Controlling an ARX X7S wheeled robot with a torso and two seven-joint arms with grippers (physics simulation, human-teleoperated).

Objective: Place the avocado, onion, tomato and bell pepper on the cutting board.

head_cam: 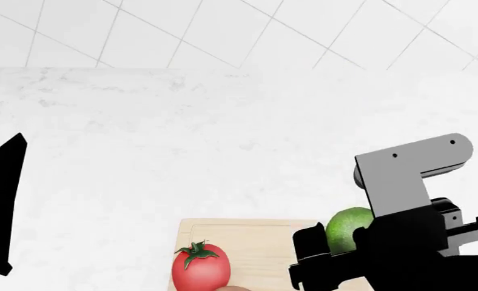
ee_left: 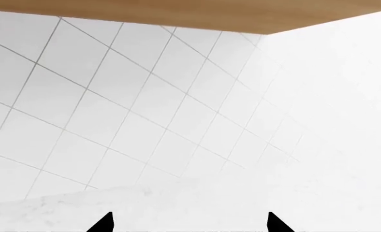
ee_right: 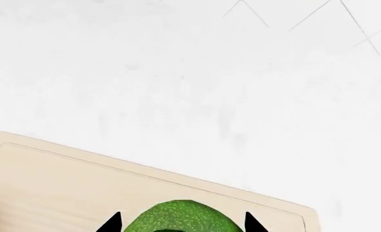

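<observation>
The avocado (ee_right: 181, 218), bright green and speckled, sits between the fingertips of my right gripper (ee_right: 182, 224), which is shut on it over the cutting board (ee_right: 61, 179) near its far right corner. In the head view the avocado (head_cam: 348, 227) shows above the black right gripper (head_cam: 336, 257), by the board (head_cam: 255, 233). The tomato (head_cam: 199, 267) rests on the board's left part. A tan sliver (head_cam: 235, 288) beside it may be the onion; I cannot tell. The bell pepper is out of view. My left gripper (ee_left: 189, 224) is open and holds nothing.
A white marble counter (head_cam: 222, 139) runs back to a white tiled wall (head_cam: 222, 30). The left arm (head_cam: 0, 206) hangs at the left edge. The left wrist view faces the tiled wall (ee_left: 113, 111) under a wooden cabinet (ee_left: 197, 14).
</observation>
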